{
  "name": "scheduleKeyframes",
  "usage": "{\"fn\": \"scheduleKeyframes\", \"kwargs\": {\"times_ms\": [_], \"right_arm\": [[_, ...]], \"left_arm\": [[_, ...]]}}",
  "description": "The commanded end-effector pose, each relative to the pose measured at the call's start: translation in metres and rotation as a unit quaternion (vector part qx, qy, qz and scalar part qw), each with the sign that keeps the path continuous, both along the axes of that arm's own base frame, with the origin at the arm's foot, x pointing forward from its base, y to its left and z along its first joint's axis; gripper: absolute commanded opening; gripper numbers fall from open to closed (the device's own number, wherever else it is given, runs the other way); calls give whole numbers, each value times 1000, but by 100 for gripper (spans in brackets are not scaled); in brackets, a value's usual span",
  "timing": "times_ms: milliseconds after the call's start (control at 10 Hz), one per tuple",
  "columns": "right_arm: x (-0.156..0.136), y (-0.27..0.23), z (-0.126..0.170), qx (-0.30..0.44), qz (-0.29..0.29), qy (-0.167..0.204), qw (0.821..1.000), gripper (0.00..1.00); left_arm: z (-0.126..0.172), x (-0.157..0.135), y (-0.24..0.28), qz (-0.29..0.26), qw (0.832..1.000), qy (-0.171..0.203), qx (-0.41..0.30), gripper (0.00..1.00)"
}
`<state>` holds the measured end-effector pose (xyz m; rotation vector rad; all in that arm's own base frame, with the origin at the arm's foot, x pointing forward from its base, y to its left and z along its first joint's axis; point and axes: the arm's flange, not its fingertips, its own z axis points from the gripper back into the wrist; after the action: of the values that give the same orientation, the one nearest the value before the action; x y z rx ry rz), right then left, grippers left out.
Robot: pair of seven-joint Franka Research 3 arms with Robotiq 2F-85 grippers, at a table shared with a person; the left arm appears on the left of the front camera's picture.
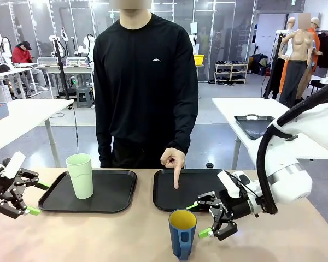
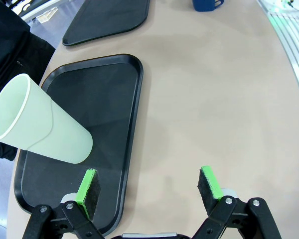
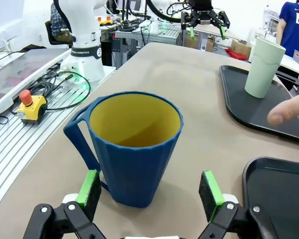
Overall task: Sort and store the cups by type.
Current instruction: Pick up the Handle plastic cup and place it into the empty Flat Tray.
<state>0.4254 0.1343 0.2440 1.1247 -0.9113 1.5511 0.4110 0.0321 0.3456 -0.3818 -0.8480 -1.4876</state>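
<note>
While the right gripper (image 3: 149, 191) hangs low at the table's near edge, jaws wide apart, the blue mug (image 3: 131, 147) stands upright on the bare tabletop just ahead of its pads, not yet between them. Mug's handle sticks out to one side in the right wrist view. Best approach, as I judge it: ease forward until both pads flank the body, keep clear of the handle, close on the lower wall, lift straight. Beyond the mug, the person's finger (image 1: 176, 176) points down at the right tray (image 1: 165, 197), likely the mug's place. Set it well inside the rim. Farther left, the mint tumbler (image 1: 80, 175) stands upright on the left tray (image 1: 116, 195). Left gripper (image 1: 22, 198) waits beside that tray, jaws apart, empty.
</note>
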Motion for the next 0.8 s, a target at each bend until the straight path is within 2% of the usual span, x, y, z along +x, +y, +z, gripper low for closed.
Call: {"fn": "scheduleKeyframes", "kwargs": {"times_ms": [0,700], "right_arm": [[-12,0,-15,0,8,-13,1000,100],[-32,12,-25,16,6,-16,1000,100]], "left_arm": [[-1,0,-1,2,1000,-1,-4,100],[-1,0,-1,2,1000,-1,-4,100]]}}
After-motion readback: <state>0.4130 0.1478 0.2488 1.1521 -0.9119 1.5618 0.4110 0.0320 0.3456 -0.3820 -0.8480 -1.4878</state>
